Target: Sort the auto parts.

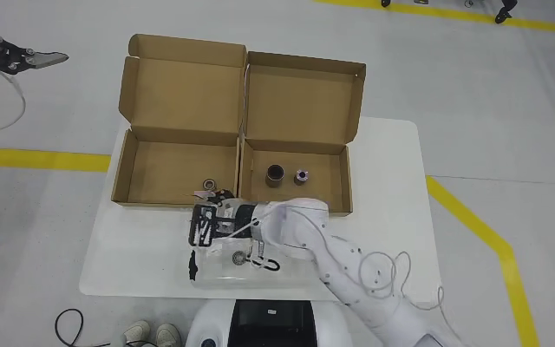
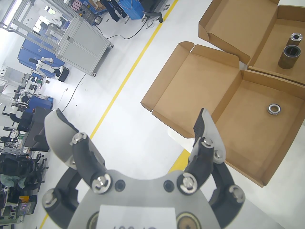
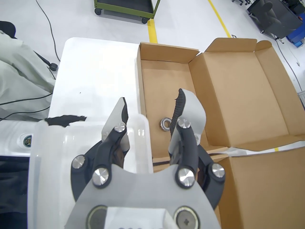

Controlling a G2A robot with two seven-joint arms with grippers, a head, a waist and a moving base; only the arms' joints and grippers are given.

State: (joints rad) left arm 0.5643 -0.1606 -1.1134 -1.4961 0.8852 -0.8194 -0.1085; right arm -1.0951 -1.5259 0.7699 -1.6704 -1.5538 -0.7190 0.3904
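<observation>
Right gripper [image 3: 152,99]: fingers partly apart, empty; left gripper [image 2: 129,114]: fingers wide apart, empty. Left wrist view adds a tall dark metal cylinder [image 2: 288,57] inside a brown cardboard box [image 2: 266,46].

On table [image 1: 390,217]: left box [image 1: 160,173] holds bearing [image 1: 209,183]; right box [image 1: 329,186], touching it, holds sleeve [image 1: 275,174], bushing [image 1: 301,176].

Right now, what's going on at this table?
The robot is sorting auto parts into two open cardboard boxes. The right gripper is open and empty, poised where the clear tray meets the box that holds one bearing ring. The other box holds a dark cylinder and a smaller part. The left gripper is open and empty, off to the side of the table.
</observation>
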